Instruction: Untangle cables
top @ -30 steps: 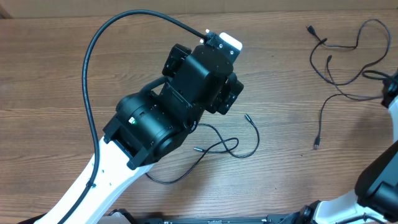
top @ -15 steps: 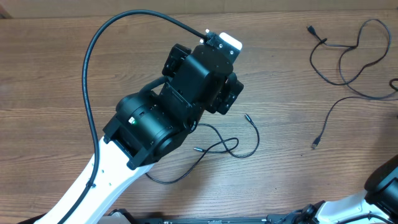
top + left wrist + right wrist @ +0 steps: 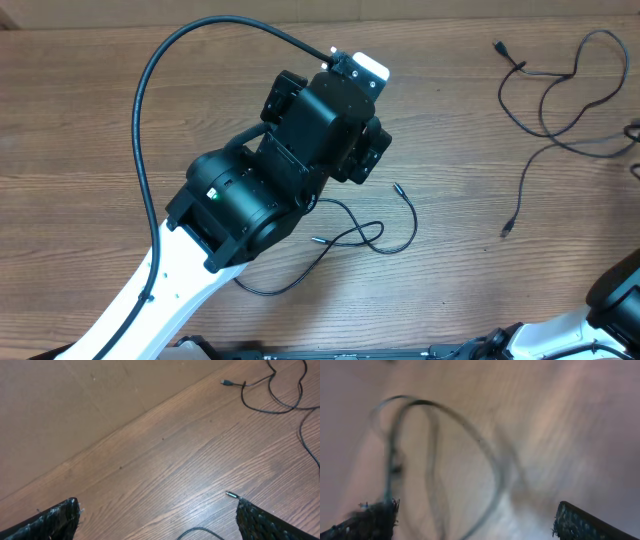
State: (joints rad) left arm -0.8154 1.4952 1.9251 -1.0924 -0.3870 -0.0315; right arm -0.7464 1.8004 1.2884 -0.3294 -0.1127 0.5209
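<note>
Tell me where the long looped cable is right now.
Overhead view: the long looped cable sprawls across the table's far right corner, well apart from the left arm and the shorter cable lying beside it.

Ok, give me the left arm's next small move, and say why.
Probably lower the left end effector onto the silver-tipped plug and shut on it. It is open and empty. The plug lies free on the table just ahead of it, and its looped cable lies apart from the other cable.
</note>
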